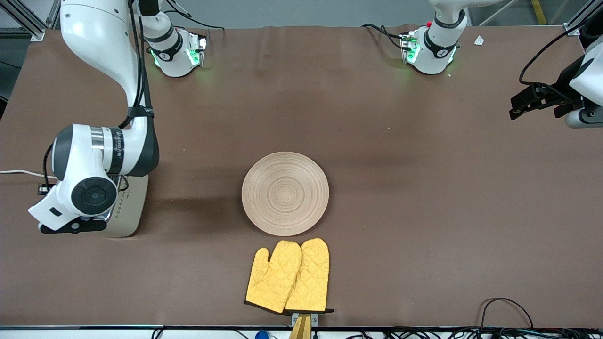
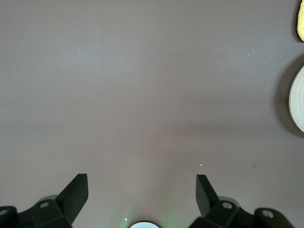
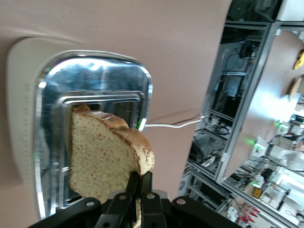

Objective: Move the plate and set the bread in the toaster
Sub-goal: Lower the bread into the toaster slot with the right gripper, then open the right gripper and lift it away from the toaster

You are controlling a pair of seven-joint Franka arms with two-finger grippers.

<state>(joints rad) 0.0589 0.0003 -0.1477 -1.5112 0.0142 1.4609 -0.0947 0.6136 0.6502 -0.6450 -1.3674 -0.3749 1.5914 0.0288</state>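
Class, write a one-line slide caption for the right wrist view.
Right claw pinches the bread upright over the toaster.

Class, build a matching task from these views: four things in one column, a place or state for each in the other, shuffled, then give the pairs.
Things:
1. bread
2. plate
3. oven mitts
4. left gripper

Places or states:
A. open over bare table
B. yellow, nearest the front camera
C. held by the right gripper over the toaster
D. bare, mid-table

Pairs: 1-C, 2-D, 3-B, 4-A
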